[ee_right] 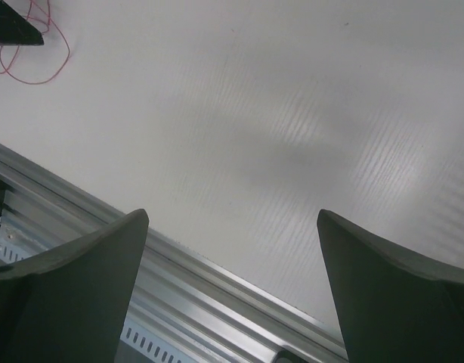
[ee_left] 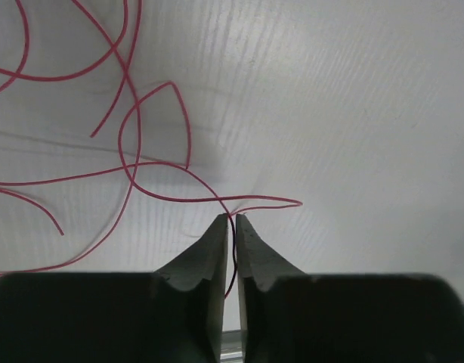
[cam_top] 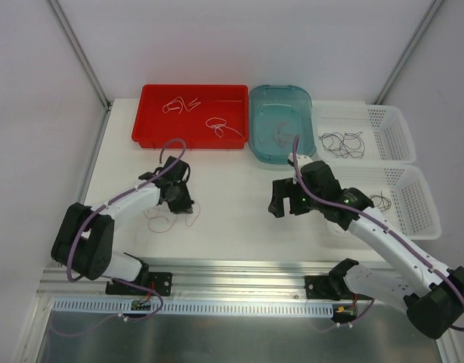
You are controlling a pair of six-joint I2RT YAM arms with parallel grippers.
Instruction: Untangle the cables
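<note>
**Red cable.** The red cable (ee_left: pixel 131 162) lies in loose, open loops on the white table (cam_top: pixel 232 227), at the left front, just beside the left gripper (cam_top: pixel 185 206). In the top view the tangle (cam_top: pixel 161 220) spreads mainly left to right, extending left from the gripper. In the left wrist view, one strand runs from the upper left down to the fingertips. It then doubles back into a short hairpin end pointing right.

**Left gripper.** The left gripper (ee_left: pixel 233 219) is nearly closed. Its fingers (ee_left: pixel 209 257) stand a narrow slit apart, and the red strand passes down between the tips, pinched there. The tips sit at or just above the table surface; whether they touch it cannot be told.

**Right gripper.** The right gripper (ee_right: pixel 232 213) is at full spread. Its fingers (ee_right: pixel 88 280) hold nothing and touch nothing. It hangs over bare table near the aluminium rail (ee_right: pixel 217 287), well apart from the red tangle.

**Other cables.**
- White cables (cam_top: pixel 180 104) lie curled in the red tray (cam_top: pixel 141 125) at the far left.
- Black cables (cam_top: pixel 343 143) lie in the far white basket (cam_top: pixel 391 121).
- A faint strand shows in the teal bin (cam_top: pixel 256 144) between tray and basket.
</note>
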